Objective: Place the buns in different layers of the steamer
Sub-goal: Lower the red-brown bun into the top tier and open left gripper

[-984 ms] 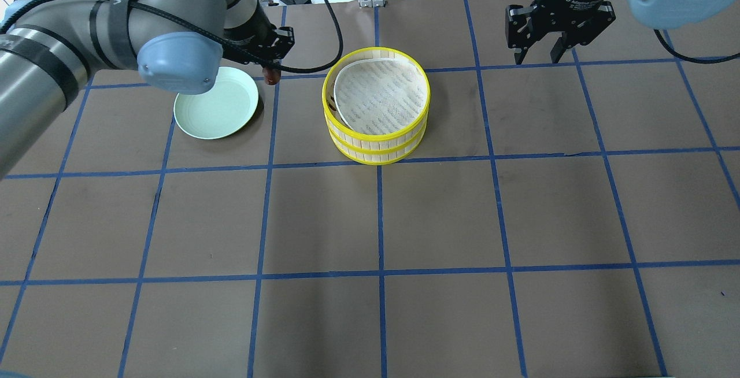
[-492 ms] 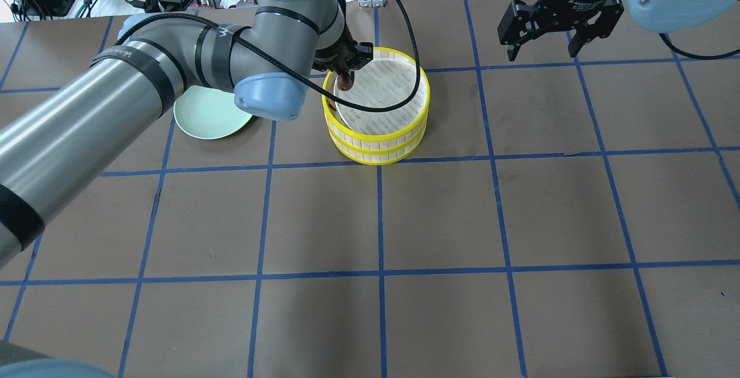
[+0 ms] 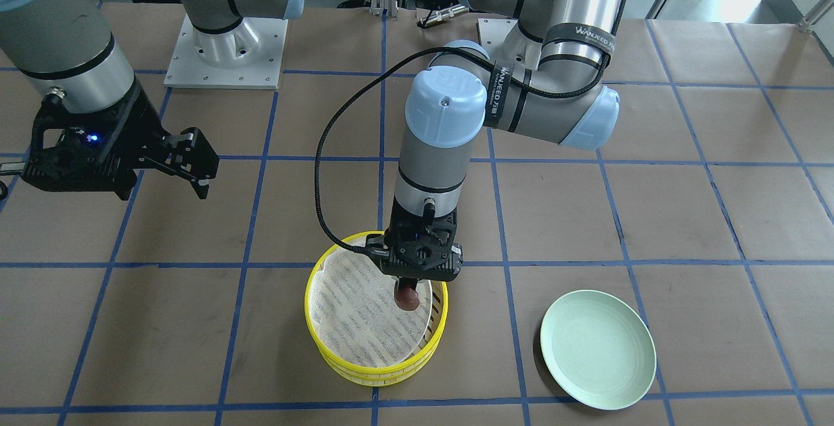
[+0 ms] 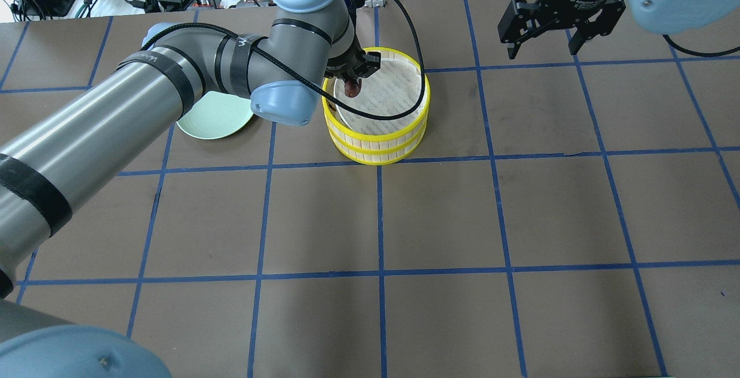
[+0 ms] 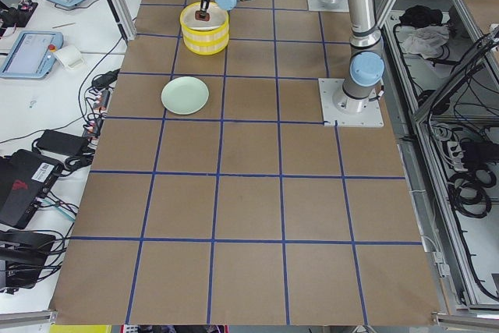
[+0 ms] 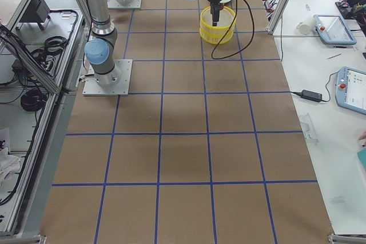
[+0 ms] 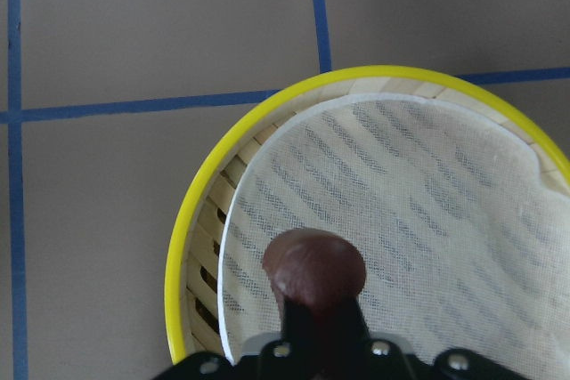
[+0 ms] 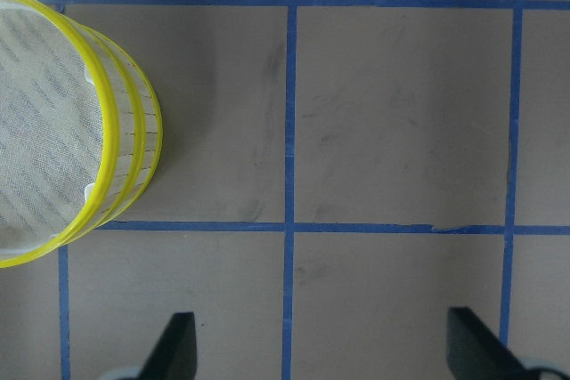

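Observation:
The two steamer layers (image 4: pixel 378 134) stand stacked, with yellow rims and a white mesh liner on the top one. My left gripper (image 4: pixel 350 82) is shut on the dark reddish-brown bun (image 4: pixel 350 88) and holds it just above the top liner, near the rim on the plate's side. The bun also shows in the front view (image 3: pixel 408 298) and in the left wrist view (image 7: pixel 313 269), over the liner beside the rim (image 7: pixel 178 255). The cream-white bun shows in no view. My right gripper (image 4: pixel 543 52) is open and empty, hovering to the right of the steamer (image 8: pixel 116 131).
A pale green plate (image 4: pixel 211 125) lies left of the steamer, empty and partly under my left arm; it shows whole in the front view (image 3: pixel 598 348). A black cable loops from my left wrist over the steamer (image 4: pixel 404 100).
My left arm has carried the brown bun from beside the plate rightward to over the top steamer layer. The right gripper has shifted only slightly and stays open.

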Motion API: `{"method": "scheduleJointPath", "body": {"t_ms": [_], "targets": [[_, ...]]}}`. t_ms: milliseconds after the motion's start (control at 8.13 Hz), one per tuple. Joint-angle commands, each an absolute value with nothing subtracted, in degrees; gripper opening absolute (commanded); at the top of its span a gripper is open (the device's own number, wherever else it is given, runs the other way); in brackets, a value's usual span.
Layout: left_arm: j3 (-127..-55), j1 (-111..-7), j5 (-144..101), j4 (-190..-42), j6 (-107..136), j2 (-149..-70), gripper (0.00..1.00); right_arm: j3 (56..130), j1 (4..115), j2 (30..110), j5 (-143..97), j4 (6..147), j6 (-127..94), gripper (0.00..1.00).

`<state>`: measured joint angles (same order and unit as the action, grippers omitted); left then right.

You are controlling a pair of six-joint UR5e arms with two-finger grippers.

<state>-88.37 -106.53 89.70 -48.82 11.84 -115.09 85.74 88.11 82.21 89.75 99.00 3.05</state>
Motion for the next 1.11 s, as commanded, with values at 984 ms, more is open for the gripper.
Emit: {"method": "scheduleJointPath", "body": {"t_ms": [984], "targets": [[-88.6, -105.4, 92.6, -54.6, 18.4, -115.0, 1.00, 86.7, 88.2, 81.9, 89.5, 99.3, 3.1, 1.00]]}}
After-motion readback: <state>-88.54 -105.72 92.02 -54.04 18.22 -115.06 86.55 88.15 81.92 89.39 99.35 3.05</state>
